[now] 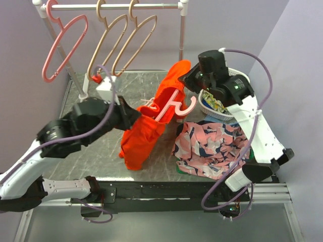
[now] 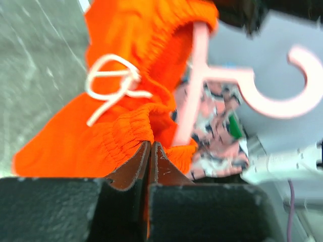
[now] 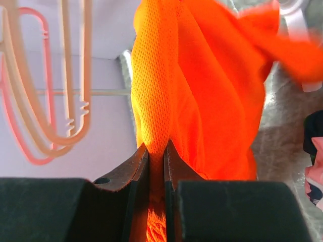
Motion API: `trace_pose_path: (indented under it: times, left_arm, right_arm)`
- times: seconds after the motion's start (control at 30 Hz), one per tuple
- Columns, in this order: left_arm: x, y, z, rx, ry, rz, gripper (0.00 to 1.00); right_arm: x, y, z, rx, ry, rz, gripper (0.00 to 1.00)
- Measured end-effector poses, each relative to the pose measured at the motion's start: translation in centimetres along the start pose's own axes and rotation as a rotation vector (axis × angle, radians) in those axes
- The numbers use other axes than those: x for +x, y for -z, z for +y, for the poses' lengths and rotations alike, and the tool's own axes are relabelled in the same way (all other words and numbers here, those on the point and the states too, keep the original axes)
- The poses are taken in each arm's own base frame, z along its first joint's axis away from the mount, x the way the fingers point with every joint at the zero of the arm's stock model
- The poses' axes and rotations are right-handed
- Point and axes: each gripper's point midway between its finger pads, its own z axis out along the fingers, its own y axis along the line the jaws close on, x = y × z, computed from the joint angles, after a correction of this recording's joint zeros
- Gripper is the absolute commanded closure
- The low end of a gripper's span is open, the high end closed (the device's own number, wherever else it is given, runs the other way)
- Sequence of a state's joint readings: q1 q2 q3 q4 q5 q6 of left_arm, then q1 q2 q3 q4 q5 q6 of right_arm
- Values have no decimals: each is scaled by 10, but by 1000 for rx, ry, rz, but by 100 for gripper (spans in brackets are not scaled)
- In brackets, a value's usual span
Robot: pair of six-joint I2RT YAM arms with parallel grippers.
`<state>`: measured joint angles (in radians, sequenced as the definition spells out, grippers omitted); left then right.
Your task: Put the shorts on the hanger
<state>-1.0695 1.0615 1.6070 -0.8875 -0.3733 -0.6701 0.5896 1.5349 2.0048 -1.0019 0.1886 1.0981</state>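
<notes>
The orange-red shorts (image 1: pixel 144 138) hang stretched between my two grippers above the table. My left gripper (image 1: pixel 135 115) is shut on the waistband (image 2: pixel 121 136), near the white drawstring (image 2: pixel 113 83). My right gripper (image 1: pixel 187 80) is shut on a raised fold of the shorts (image 3: pixel 217 91). A pink hanger (image 1: pixel 174 107) sits between the grippers. One arm of this hanger (image 2: pixel 199 75) runs into the waistband opening, and its hook (image 2: pixel 298 101) sticks out to the right. I cannot tell what supports it.
A white rack rail (image 1: pixel 116 7) at the back carries a second pink hanger (image 1: pixel 63 45) and two tan hangers (image 1: pixel 121 43). A pink, navy and white patterned garment (image 1: pixel 212 146) lies at the right. A white basket (image 1: pixel 243 79) with floral cloth stands behind it.
</notes>
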Motion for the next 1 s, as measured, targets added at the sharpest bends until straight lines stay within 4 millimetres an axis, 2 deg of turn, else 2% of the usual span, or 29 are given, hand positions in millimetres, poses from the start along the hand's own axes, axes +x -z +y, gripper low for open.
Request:
trace_pose_path:
  times: [0.07,0.1,0.17,0.23,0.33,0.4,0.5,0.53,0.7,0.73,0.87,0.93,1.0]
  left_arm:
    - [-17,6,5,-13,-2,-49,92]
    - [-19,7,9,-20,-10,-55,92]
    - [-10,4,18,-35,-29,-38,83]
    - [14,-8,27,-47,-56,15,78]
    - [74,-31,50,-85,-110,158,68]
    - [111,-40,64,-100,-141,258,65]
    - [133,-42,70,-83,-166,326,57]
    - [134,-42,68,-74,-168,327,49]
    - [125,-40,59,-19,-182,291,37]
    - [123,-37,59,-15,-190,284,32]
    - [118,-22,64,-5,-208,263,26]
    - [123,-16,70,-6,-214,271,22]
    - [139,-12,80,-17,-220,311,19]
  right_arm:
    - [-3,9,5,-27,1,-8,100]
    - [-1,9,3,-25,2,-1,100]
    - [12,-4,-11,8,11,35,100]
    - [33,-26,-35,71,24,91,100]
    - [69,-65,-80,208,45,194,100]
    - [91,-87,-107,293,54,263,100]
    - [111,-109,-128,365,48,331,100]
    - [116,-115,-132,378,40,349,100]
    - [129,-128,-142,411,1,414,100]
    - [130,-130,-144,417,-8,424,100]
    - [129,-135,-150,432,-33,439,100]
    - [128,-137,-151,435,-41,443,100]
    - [127,-137,-152,437,-48,440,100]
